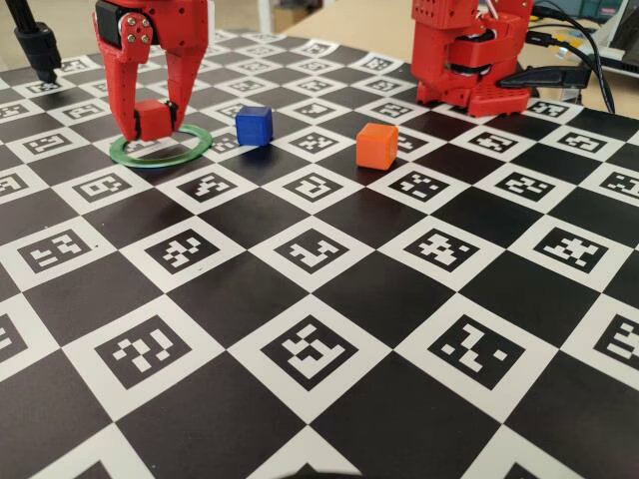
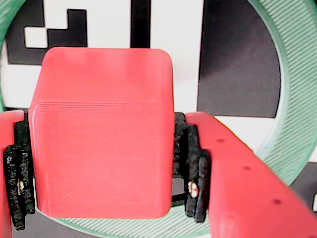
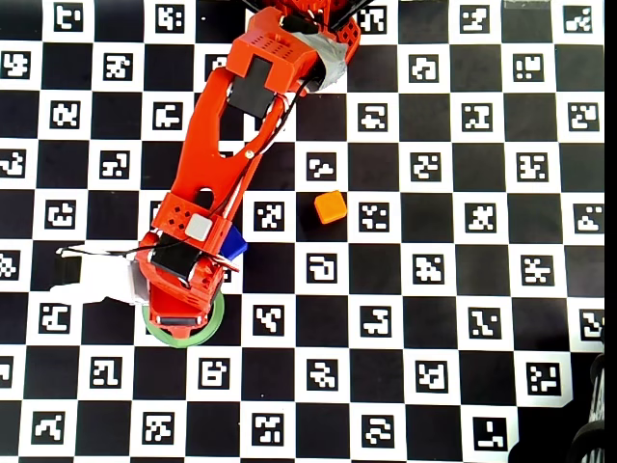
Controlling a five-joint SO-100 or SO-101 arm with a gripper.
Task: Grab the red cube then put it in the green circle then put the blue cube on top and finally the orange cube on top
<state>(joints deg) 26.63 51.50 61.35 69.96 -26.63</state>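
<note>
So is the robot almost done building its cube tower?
Not yet, it is on the first step. The gripper is shut on the red cube and holds it over the green circle; whether the cube touches the board cannot be told. The blue cube and the orange cube sit on the board outside the ring, so both stacking steps are left.

Robotics lab: marker-printed checkerboard table
</note>
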